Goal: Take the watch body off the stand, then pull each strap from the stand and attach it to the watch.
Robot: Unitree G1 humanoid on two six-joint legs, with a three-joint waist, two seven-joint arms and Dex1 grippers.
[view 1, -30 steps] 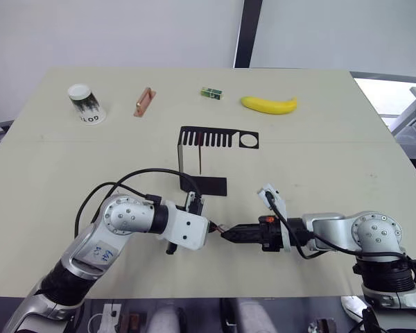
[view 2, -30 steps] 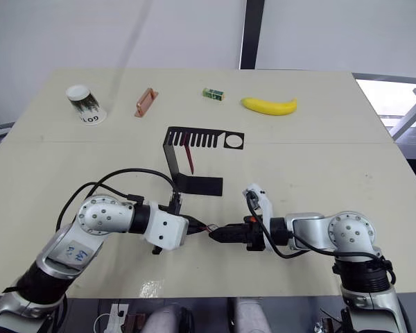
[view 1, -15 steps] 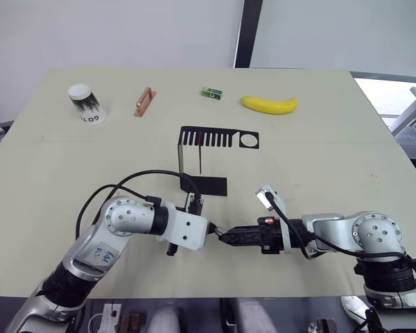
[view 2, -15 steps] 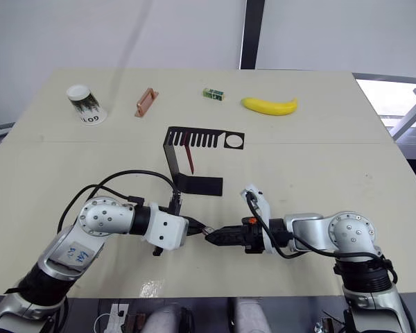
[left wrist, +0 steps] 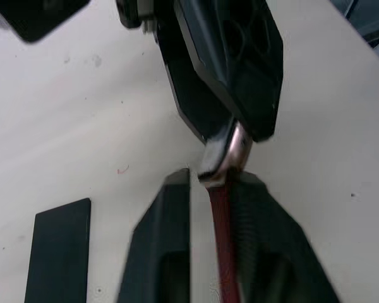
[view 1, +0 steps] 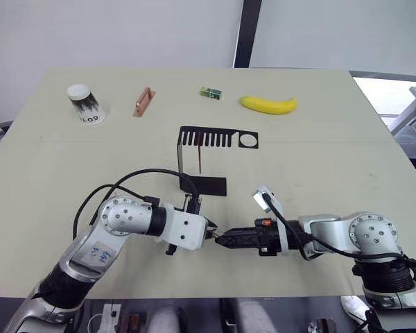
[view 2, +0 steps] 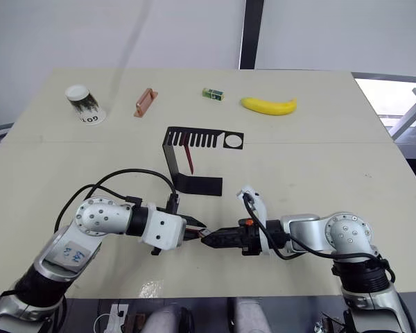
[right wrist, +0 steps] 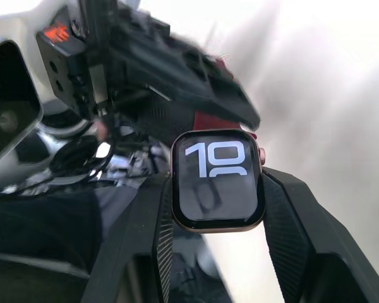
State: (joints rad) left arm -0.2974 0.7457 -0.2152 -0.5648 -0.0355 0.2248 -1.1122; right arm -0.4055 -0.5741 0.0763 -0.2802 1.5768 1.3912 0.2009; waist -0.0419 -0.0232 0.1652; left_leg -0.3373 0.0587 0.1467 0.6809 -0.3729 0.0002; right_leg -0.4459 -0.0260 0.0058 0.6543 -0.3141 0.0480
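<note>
Two grippers meet low-centre: left gripper (left wrist: pixel 208 189) opening around strap (left wrist: pixel 222 252), right gripper (right wrist: pixel 216 189) clamped on watch body (right wrist: pixel 216 180) (screen lit). Slight misalignment could jam or drop it.

Strap (left wrist: pixel 222 252) in left gripper (left wrist: pixel 208 189): lower length cut off by picture edge. Its join with the watch body (right wrist: pixel 217 180) is hidden behind the right gripper's finger. Printing on green box (view 1: pixel 210 91), far beyond the stand (view 1: pixel 218 139), too small to read.
</note>
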